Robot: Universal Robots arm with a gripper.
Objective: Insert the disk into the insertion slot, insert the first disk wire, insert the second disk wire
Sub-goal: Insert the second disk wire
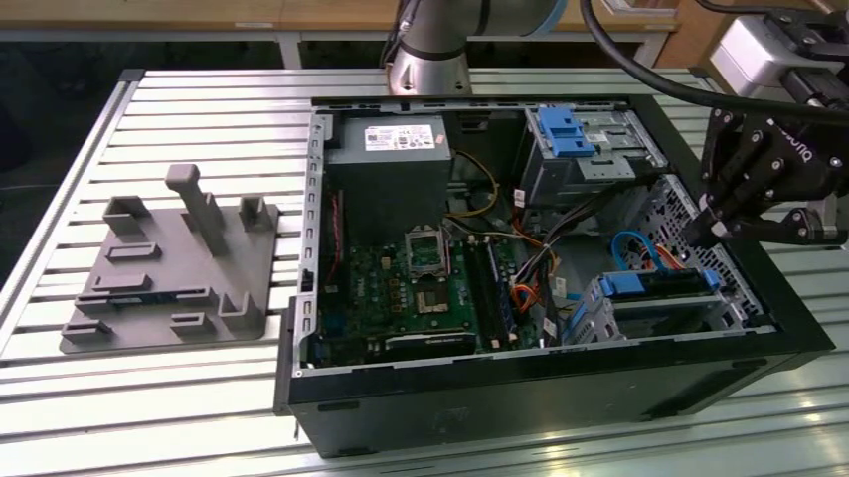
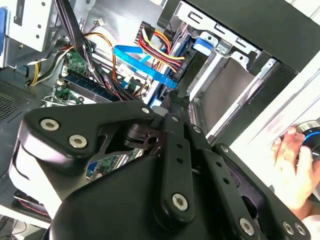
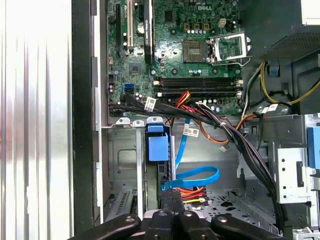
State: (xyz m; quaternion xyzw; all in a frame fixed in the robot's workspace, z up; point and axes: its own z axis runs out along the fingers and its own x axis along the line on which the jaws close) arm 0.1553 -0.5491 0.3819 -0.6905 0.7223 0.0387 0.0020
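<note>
One gripper (image 1: pixel 703 237) hangs over the open computer case (image 1: pixel 531 388) at the case's right end in the exterior view, its fingers (image 3: pixel 172 210) pressed narrow together at a blue flat cable's (image 3: pixel 192 176) plug. Directly beneath and beside them, the disk (image 1: pixel 653 288), blue-railed with its silver body mostly hidden, sits seated in the insertion slot (image 1: pixel 597 318), long axis running along the cage.

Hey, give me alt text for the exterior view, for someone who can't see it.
A black gripper reaches into an open computer case at the exterior view's right, above a blue-framed disk seated in its silver insertion slot. The green motherboard fills the case's middle, and a grey fixture tray lies on the slatted table to its left.
</note>
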